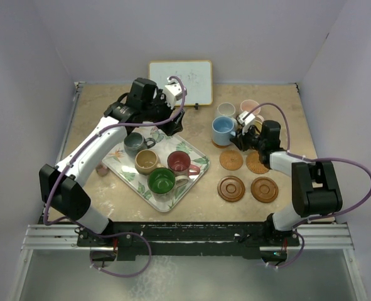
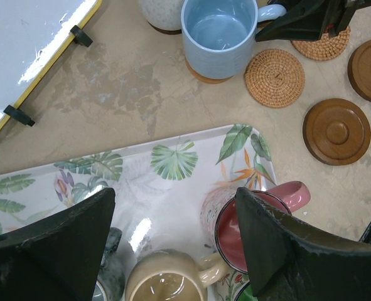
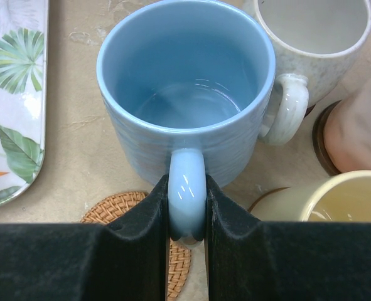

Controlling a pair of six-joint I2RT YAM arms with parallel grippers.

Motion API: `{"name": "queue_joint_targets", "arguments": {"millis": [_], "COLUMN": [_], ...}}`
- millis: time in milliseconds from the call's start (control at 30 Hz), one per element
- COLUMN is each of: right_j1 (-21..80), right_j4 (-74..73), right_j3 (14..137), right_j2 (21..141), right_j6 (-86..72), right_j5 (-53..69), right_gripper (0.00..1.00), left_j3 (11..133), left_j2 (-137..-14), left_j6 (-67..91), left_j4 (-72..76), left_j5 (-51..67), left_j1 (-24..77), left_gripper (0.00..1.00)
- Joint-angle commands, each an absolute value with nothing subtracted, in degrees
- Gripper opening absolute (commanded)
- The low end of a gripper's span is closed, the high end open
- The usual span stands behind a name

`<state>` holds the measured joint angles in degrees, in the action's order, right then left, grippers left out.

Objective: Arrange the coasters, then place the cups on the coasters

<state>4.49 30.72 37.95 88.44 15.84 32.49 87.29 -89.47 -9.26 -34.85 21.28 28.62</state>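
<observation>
Right end effector (image 3: 186,216) clenched on handle of blue cup (image 3: 185,94). Cup glossy light blue, empty, upright on brown coaster (image 2: 205,76), beside off-white cup (image 3: 311,31). Left end effector (image 2: 172,207) released, fingers wide, over leaf tray (image 2: 172,160) holding red cup (image 2: 235,229), tan cup (image 2: 166,282). Woven coaster (image 2: 274,78), dark grooved coaster (image 2: 336,130) bare on surface (image 2: 141,94).

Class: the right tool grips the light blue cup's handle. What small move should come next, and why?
Probably open the right tool and let go: the light blue cup already seems to sit upright on a brown coaster, seen from the left wrist view.
</observation>
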Motion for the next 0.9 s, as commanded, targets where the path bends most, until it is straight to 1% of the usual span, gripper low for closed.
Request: {"name": "queue_joint_targets", "arguments": {"millis": [0,333,733,867], "right_j1": [4.90,5.76,5.74,5.77], "right_j4": [38.18,29.20,25.32,22.74], "right_j3": [43.29,46.90,46.85,46.66], "right_j2": [87.13,89.68,90.35,89.97], "right_j6": [16.51,21.49,23.89,24.99], "right_j5": [34.11,33.39,33.13,32.52], "right_gripper": [0.00,0.00,0.00,0.05], "left_j3": [87.13,86.71,86.01,85.76], "left_j2": [-86.82,-86.83,-85.92,-85.45], "left_j6": [-10.67,-11.62,-11.95,-12.05], "left_j4": [-32.65,-32.53,-32.40,-32.41], "left_j5": [22.76,23.10,23.29,23.25], "left_j1": [28.30,28.30,28.30,28.30], "left_gripper": [0.74,0.74,0.74,0.74]}}
